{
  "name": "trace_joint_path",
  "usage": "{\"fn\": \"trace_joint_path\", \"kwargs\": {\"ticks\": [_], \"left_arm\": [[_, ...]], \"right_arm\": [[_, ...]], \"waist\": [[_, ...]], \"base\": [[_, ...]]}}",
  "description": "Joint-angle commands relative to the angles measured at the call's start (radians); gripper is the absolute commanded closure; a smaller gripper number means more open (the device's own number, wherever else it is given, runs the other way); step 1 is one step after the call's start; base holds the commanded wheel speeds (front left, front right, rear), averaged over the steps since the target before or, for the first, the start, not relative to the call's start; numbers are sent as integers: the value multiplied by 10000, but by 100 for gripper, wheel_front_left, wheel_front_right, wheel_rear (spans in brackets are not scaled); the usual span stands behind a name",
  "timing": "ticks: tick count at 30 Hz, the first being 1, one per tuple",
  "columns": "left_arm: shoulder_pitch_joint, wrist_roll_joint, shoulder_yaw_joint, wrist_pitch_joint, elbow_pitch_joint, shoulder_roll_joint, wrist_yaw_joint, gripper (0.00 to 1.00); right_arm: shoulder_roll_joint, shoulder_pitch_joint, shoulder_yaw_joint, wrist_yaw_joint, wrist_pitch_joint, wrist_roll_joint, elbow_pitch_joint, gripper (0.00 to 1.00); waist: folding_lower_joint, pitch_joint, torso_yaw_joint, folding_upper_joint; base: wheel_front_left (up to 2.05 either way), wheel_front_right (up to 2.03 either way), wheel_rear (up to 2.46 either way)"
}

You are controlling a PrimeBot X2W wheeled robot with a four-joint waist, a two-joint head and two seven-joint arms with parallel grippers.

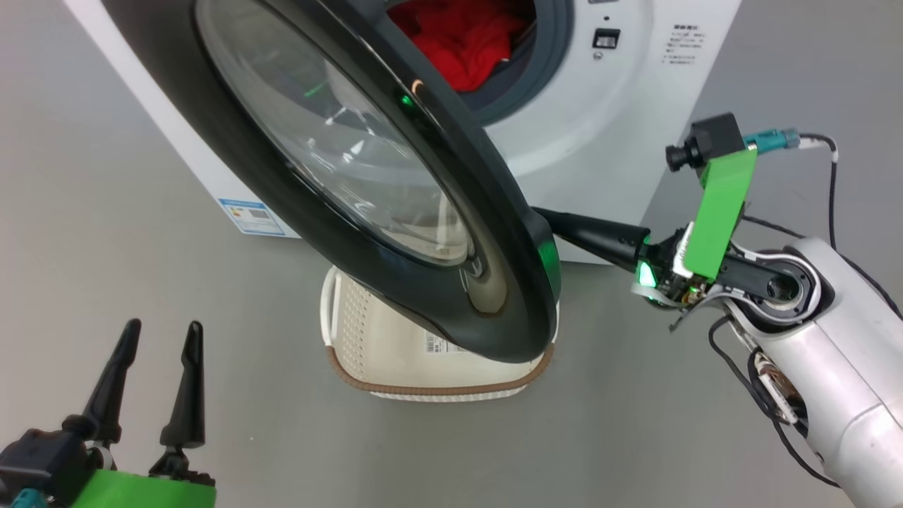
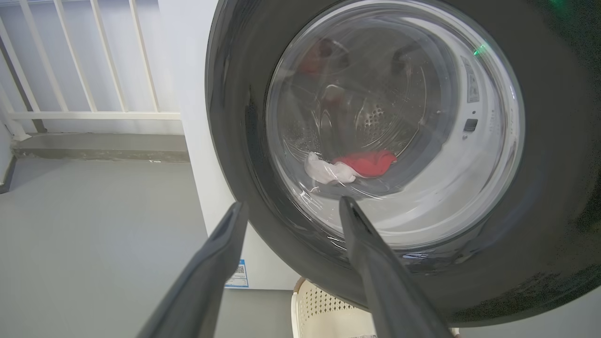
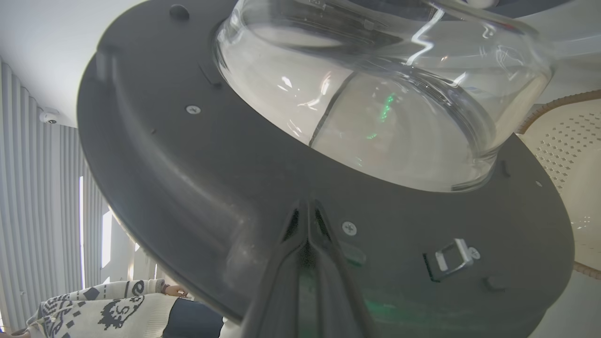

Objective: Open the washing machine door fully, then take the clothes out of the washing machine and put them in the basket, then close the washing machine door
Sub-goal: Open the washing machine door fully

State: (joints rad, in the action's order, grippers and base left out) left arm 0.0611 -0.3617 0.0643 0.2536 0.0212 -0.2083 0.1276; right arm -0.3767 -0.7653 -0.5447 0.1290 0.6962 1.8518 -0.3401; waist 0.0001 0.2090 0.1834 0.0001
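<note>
The washing machine door [image 1: 487,212], black-rimmed with a bulging glass bowl, stands partly swung out from the white washing machine [image 1: 607,127]. Red clothes [image 1: 458,42] lie in the drum; through the glass I see a red and a white piece [image 2: 366,162]. The cream basket [image 1: 423,388] sits on the floor under the door. My right gripper [image 1: 557,222] is shut, with its tips [image 3: 307,206] against the door's inner face [image 3: 188,155] below the glass, holding nothing. My left gripper [image 1: 164,326] is open and empty at the lower left, in front of the door's outer side [image 2: 554,188].
Grey floor surrounds the machine. A white railing [image 2: 94,112] stands beyond the machine's side. A person's patterned sleeve [image 3: 108,310] shows at the lower left of the right wrist view. The door's latch hook [image 3: 450,258] sits just right of my right fingertips.
</note>
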Motion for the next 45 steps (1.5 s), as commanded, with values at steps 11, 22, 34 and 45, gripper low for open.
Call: {"fn": "trace_joint_path", "kwargs": {"ticks": [11,22,34,45], "left_arm": [[-51,158,-393,82,-91,-109,31,0],[-134,211,-483,82,-38,-51,31,0],[-277,327,-488,82,101,20,31,0],[-350,384,-426,82,229,70,31,0]], "right_arm": [[-293,515,-931,17,-429,683,667,100],[-443,519,-1674,17,-781,1127,1042,100],[-438,697,-2167,17,-901,1630,1459,100],[-212,889,-2475,17,-973,1760,1680,100]], "waist": [[0,-424,668,-1],[0,-538,1409,-1],[0,-938,2253,-1],[0,-1163,3046,-1]], "base": [[0,0,0],[0,0,0],[0,0,0],[0,0,0]]}}
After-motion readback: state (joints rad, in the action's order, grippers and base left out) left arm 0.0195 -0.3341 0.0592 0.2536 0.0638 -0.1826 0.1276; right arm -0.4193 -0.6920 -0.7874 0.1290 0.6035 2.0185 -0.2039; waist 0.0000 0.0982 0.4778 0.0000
